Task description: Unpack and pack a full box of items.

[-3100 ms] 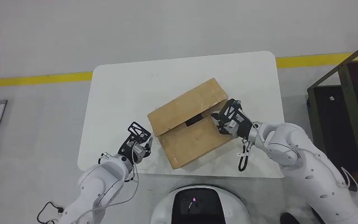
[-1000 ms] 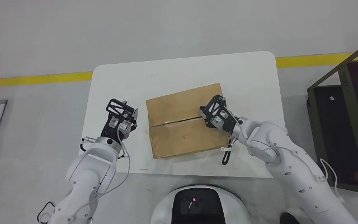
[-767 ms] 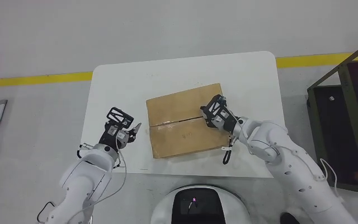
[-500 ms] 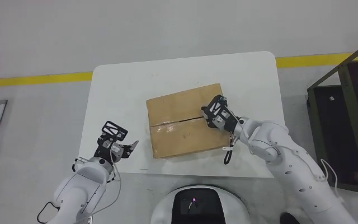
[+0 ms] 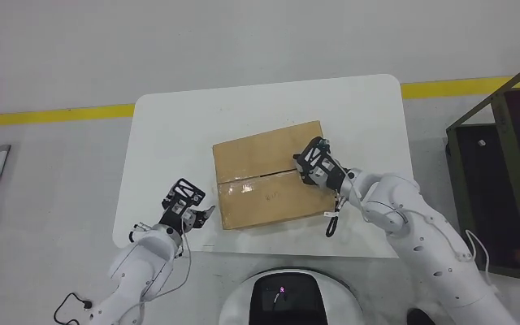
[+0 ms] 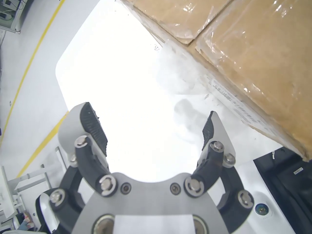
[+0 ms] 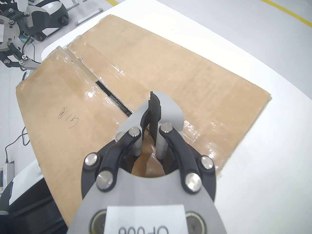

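Note:
A brown cardboard box [image 5: 268, 175] lies shut on the white table [image 5: 179, 130], its two top flaps meeting at a taped seam [image 7: 109, 93]. My right gripper [image 5: 313, 158] rests on the box top at the seam's right end, and its fingers [image 7: 154, 105] are shut together with nothing seen between them. My left gripper [image 5: 195, 215] hangs open just off the box's near-left corner, low over the table's front edge. Its pads [image 6: 92, 120] are spread wide with bare table between them. The box's corner and side label [image 6: 231, 98] lie just beyond.
A dark metal rack [image 5: 483, 162] stands on the floor to the right of the table. A yellow floor line [image 5: 65, 114] runs behind it. Bare tabletop stretches left of and behind the box. A black cable loop [image 5: 331, 223] dangles from the right arm.
The box has turned from a diagonal to a slighter tilt with its flaps shut. My left gripper drew back from the box's left side toward the table's front edge. The right gripper stayed on the seam.

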Motion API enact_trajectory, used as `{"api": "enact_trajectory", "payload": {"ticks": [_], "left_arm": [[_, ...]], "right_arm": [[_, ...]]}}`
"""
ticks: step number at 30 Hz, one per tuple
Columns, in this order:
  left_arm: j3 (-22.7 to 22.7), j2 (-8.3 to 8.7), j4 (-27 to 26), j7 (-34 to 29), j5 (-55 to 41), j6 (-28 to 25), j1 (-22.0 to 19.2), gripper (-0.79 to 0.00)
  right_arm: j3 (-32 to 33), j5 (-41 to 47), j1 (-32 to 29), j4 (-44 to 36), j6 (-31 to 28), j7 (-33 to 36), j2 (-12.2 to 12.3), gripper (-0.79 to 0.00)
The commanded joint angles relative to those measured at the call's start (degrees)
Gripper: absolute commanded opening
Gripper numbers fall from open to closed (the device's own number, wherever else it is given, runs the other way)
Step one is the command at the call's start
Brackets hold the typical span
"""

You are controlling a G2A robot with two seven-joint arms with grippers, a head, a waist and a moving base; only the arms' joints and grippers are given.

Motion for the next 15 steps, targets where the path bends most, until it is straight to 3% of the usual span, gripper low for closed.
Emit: {"api": "enact_trajectory", "payload": {"ticks": [1, 5, 7, 12, 15], "left_arm": [[0.69, -0.21, 1.24, 0.97, -0.69, 1.07, -0.70, 0.000], [1.59, -0.48, 3.04, 2.43, -0.27, 2.22, -2.33, -0.006], [2.05, -0.60, 4.02, 3.13, 0.08, 2.56, -3.16, -0.099], [2.95, -0.91, 6.13, 4.92, 1.74, 4.39, -5.00, -0.203], [3.31, -1.10, 6.81, 5.70, 3.05, 6.34, -5.57, -0.185]], "right_arm": [[0.03, -0.14, -0.09, -0.01, -0.02, 0.20, -0.06, -0.785], [0.06, -0.45, -0.30, -0.07, 0.08, 0.52, -0.21, -0.785], [0.05, -0.58, -0.38, -0.08, 0.07, 0.69, -0.30, -0.785], [-0.07, -0.75, -0.41, -0.24, 0.14, 0.84, -0.55, -0.785], [-0.13, -0.81, -0.33, -0.24, 0.09, 0.92, -0.71, -0.785]]}}
